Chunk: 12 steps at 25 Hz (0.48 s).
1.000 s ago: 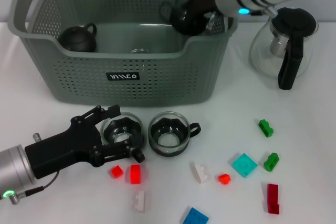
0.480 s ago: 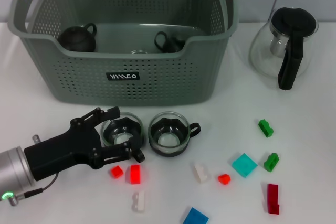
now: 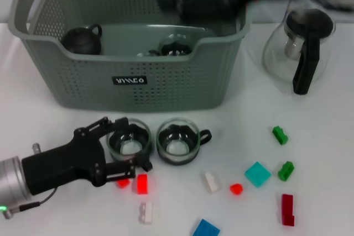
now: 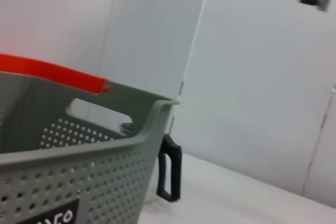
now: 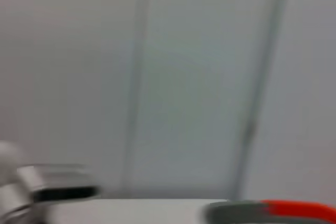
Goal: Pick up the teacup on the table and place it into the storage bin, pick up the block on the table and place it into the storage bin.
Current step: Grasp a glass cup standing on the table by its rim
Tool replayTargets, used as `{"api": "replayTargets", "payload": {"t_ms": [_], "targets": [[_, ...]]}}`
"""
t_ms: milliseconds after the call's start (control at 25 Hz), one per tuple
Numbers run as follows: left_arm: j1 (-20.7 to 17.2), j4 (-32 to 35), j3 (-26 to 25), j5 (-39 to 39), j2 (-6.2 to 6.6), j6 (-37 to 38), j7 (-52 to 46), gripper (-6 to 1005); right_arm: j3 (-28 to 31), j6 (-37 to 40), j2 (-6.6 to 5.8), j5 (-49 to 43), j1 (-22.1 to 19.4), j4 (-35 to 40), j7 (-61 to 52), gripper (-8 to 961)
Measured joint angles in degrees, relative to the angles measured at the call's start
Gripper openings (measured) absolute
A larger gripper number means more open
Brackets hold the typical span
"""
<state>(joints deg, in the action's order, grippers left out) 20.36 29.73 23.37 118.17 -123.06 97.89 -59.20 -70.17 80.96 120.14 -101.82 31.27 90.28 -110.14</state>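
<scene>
Looking down from the head camera, the left gripper sits with fingers spread around a glass teacup on the table, just in front of the storage bin; red blocks lie beside it. The right gripper is a blur over the bin, and I cannot tell its state. From the left wrist, the bin's grey wall and orange handle show.

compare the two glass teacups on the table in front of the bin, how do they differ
The left teacup sits between the open fingers of the left gripper; the right teacup stands free. The right teacup shows a dark handle pointing right; the left teacup's handle points right and toward me. Both are upright clear glass with dark inserts, before the storage bin.
</scene>
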Motion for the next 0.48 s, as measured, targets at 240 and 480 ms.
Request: {"api": "replayTargets", "payload": {"t_ms": [240,480], "targets": [[0.8,5.2,1.8,4.7,0.68,1.4,0.0,948,1.9,14.8,0.01,3.9,-6.9,-3.9,6.6,762],[1.3,15.7,10.1,5.9,0.69,-0.6,0.1,948,3.1,19.3,-0.04,1.0,-7.8,-14.7,6.6,760]]}}
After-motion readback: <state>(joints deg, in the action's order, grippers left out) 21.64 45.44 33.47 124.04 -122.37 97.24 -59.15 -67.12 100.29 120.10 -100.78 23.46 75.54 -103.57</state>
